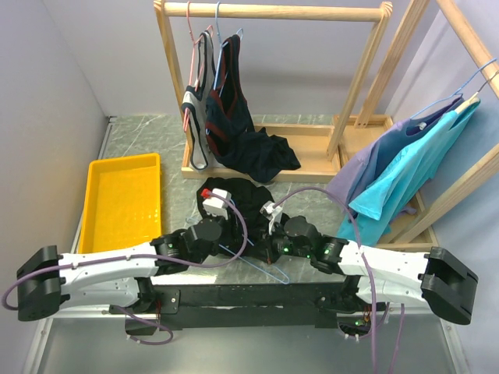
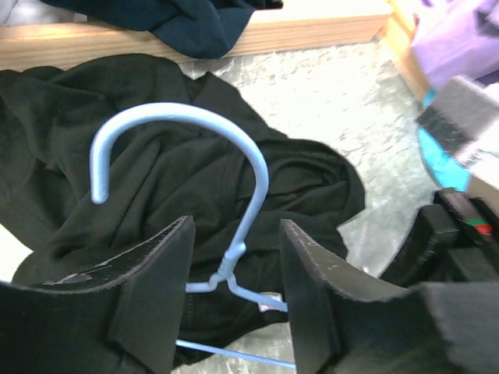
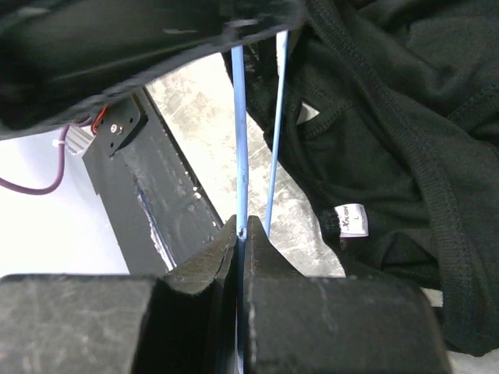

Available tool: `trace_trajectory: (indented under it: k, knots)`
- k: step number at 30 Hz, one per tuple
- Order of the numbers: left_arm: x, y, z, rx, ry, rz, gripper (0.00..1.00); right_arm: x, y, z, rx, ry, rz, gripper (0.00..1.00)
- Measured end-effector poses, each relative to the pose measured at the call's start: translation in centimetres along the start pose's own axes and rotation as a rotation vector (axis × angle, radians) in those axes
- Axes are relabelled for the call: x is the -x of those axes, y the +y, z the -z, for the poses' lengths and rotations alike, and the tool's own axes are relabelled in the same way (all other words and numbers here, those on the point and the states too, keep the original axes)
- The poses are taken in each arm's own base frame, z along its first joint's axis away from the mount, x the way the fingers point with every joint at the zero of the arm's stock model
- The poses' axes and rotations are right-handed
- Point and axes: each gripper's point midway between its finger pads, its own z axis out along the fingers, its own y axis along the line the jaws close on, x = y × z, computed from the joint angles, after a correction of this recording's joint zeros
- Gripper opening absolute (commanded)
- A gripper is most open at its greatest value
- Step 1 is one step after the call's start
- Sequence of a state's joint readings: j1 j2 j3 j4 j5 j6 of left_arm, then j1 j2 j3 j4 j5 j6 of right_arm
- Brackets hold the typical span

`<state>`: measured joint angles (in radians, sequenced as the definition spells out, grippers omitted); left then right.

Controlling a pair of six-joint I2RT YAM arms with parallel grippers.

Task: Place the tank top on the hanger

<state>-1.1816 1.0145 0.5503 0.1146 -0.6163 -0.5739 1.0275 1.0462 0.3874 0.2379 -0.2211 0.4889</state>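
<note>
The black tank top [image 1: 238, 196] lies crumpled on the table in front of the wooden rack. It also shows in the left wrist view [image 2: 156, 179] and, with a white size label, in the right wrist view [image 3: 390, 156]. The light-blue wire hanger [image 1: 269, 271] lies across its near edge. My left gripper [image 1: 234, 227] is open, its jaws either side of the hanger's twisted neck [image 2: 226, 273], below the hook [image 2: 179, 117]. My right gripper [image 1: 261, 245] is shut on a straight wire of the hanger [image 3: 241, 156], pinched at the tips of the gripper [image 3: 242, 227].
A yellow tray [image 1: 123, 202] sits at the left. The wooden rack [image 1: 273, 12] behind holds a grey-black top [image 1: 199, 109] and a red-trimmed top [image 1: 234, 117]. A second rack at the right holds teal and purple garments [image 1: 405, 171]. A black bar [image 1: 249, 296] runs along the near edge.
</note>
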Motion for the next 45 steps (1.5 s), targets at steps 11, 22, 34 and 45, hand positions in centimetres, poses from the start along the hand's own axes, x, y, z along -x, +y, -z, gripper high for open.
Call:
trace_trajectory:
  k: [11, 22, 34, 45]
  knots:
    - [-0.2, 0.8, -0.9, 0.036, -0.014, -0.085, 0.01, 0.7, -0.2, -0.2, -0.032, -0.015, 0.012, 0.10]
    - [0.8, 1.3, -0.6, 0.049, -0.063, -0.073, 0.01, 1.4, -2.0, 1.1, -0.180, -0.040, -0.037, 0.52]
    - [0.4, 2.2, -0.2, 0.057, -0.083, -0.059, 0.01, 4.0, -4.9, 5.9, -0.409, -0.232, -0.177, 0.55]
    - [0.7, 2.5, 0.2, 0.059, -0.097, -0.051, 0.01, 0.3, -8.8, 4.6, -0.630, -0.084, -0.231, 0.46]
